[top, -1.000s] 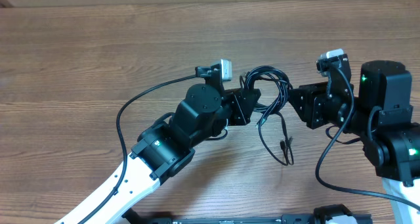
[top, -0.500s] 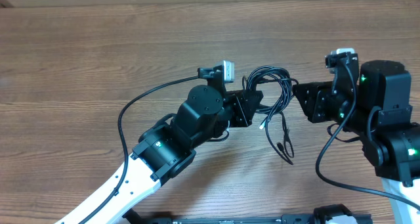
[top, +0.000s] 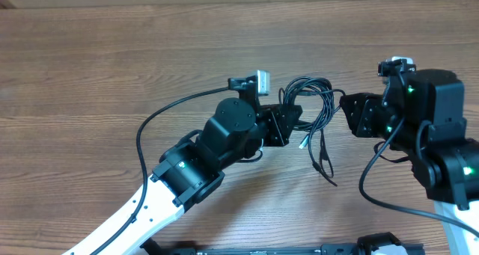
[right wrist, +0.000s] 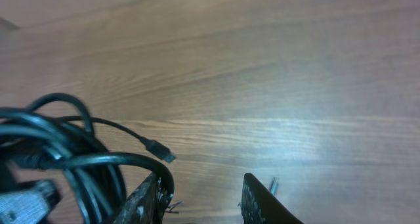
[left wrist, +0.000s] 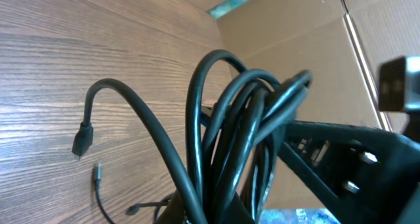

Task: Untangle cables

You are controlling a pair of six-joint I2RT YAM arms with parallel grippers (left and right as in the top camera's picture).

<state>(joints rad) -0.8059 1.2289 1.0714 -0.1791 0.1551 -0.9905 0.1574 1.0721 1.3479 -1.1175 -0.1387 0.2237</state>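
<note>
My left gripper [top: 293, 114] is clenched on the cables [top: 314, 96], right at its tips. My right gripper [right wrist: 200, 199] is parted just beside the bundle, pinching nothing. Coil all knotted, nothing separated; most work left.

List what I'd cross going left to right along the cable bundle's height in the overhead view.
left arm → left gripper, shut on the bundle → cables → right gripper → right arm
</note>
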